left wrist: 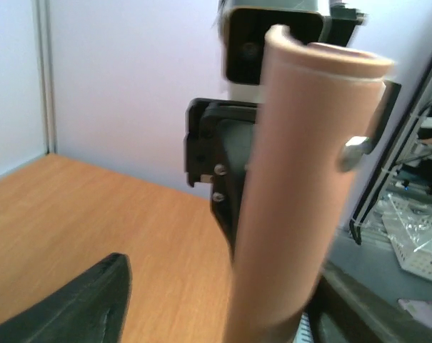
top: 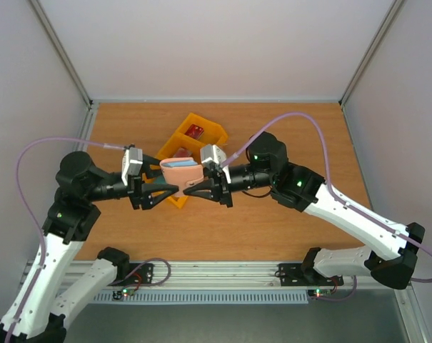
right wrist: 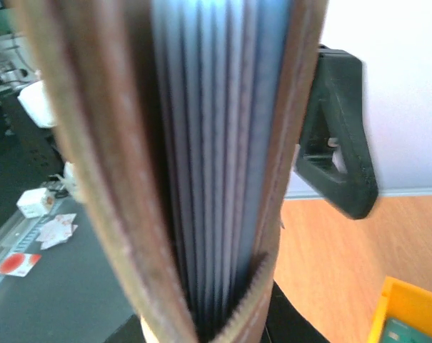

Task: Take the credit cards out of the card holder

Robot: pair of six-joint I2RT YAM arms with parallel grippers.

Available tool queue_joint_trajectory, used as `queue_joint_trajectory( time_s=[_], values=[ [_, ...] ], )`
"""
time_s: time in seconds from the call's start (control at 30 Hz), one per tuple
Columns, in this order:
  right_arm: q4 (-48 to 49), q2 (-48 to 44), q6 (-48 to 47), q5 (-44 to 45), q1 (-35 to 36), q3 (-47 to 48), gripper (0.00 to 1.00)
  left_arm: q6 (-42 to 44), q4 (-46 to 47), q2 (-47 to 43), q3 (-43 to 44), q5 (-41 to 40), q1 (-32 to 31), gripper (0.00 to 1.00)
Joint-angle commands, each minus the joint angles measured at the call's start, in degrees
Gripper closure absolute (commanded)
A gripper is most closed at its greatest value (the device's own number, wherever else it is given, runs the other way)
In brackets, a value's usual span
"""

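The card holder (top: 181,176) is held above the table between both grippers, salmon-pink outside, with blue-grey showing at its top edge. My right gripper (top: 195,188) is shut on it. The right wrist view shows it edge-on (right wrist: 116,164), with blue-grey inner layers (right wrist: 216,157). My left gripper (top: 168,190) is open. In the left wrist view one finger (left wrist: 87,307) stands apart from the holder's outer face (left wrist: 301,200), and the other is close against it. A dark red card (top: 195,131) lies in the yellow tray. The whitish-pink card is not in view.
The yellow three-compartment tray (top: 212,129) stands just behind the holder. Its corner shows in the right wrist view (right wrist: 415,304) with something teal (right wrist: 398,333) inside. White walls enclose the wooden table (top: 294,136) on three sides.
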Motion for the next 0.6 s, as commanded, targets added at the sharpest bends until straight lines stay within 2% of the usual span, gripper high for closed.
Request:
queue_joint_trajectory(
  time_s=[0.0,0.07,0.13,0.23,0.3,0.33,0.37,0.47,0.5,0.53,0.57],
  values=[
    [2.8,1.0,0.4,-0.5,0.5,1.2,0.99,-10.4,12.4,1.8,0.1,3.7,-0.1,0.41],
    [1.9,1.4,0.0,-0.2,0.5,1.6,0.99,-8.5,13.4,0.7,-1.4,10.1,-0.1,0.42],
    [1.1,2.2,-0.3,-0.6,0.5,2.3,0.99,-5.0,10.8,0.3,-1.7,11.6,-0.1,0.50],
    [0.1,3.0,-0.2,-1.2,0.5,3.2,0.99,-5.5,9.8,1.1,-1.5,10.7,-0.1,0.73],
    [-0.2,2.6,-0.4,-1.2,0.5,3.1,0.99,-6.3,9.7,1.1,-1.6,10.4,-0.1,0.96],
    [-0.4,2.1,-0.5,-0.1,0.5,2.8,0.99,-6.5,8.9,0.9,-1.7,9.1,-0.1,0.99],
    [-0.8,1.2,-0.5,2.2,0.5,2.6,0.92,-6.6,7.8,0.7,-1.6,7.0,-0.1,1.00],
    [-1.5,-3.1,1.3,21.0,0.5,0.4,0.43,-8.3,2.3,-0.1,-2.0,-5.3,-0.1,1.00],
    [-1.1,-4.7,2.6,29.8,0.5,-0.7,0.36,-8.7,-0.2,-0.5,-2.1,-10.3,-0.1,1.00],
    [-1.2,-6.0,4.5,38.0,0.5,-1.5,0.36,-9.1,-1.6,-0.9,-2.2,-14.7,-0.1,1.00],
    [-2.3,-6.6,7.2,46.5,0.5,-1.1,0.41,-9.0,-2.4,-1.3,-2.4,-18.5,-0.1,1.00]
  ],
)
